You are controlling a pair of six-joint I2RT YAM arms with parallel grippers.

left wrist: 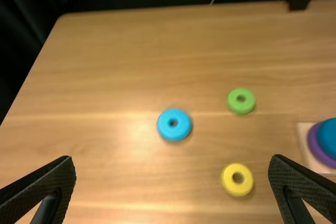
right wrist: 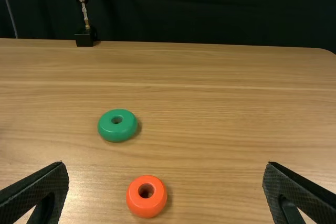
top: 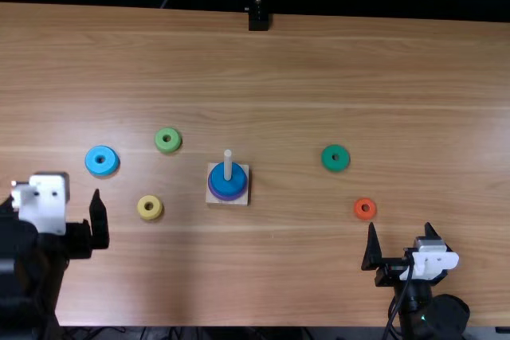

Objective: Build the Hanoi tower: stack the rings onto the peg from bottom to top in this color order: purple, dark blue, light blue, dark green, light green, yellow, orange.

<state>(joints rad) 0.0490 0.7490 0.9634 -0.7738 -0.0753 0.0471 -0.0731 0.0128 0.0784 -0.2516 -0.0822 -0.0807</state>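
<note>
Encircling one peg (top: 228, 165): two rings (top: 228, 184); lying loose: five rings (top: 96, 154).

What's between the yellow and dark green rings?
The peg on its square base, with purple ring and dark blue ring stacked; top view shows it.

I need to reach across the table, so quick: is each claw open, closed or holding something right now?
Left claw: open, nothing held.
Right claw: open too, nothing between its fingers.
</note>
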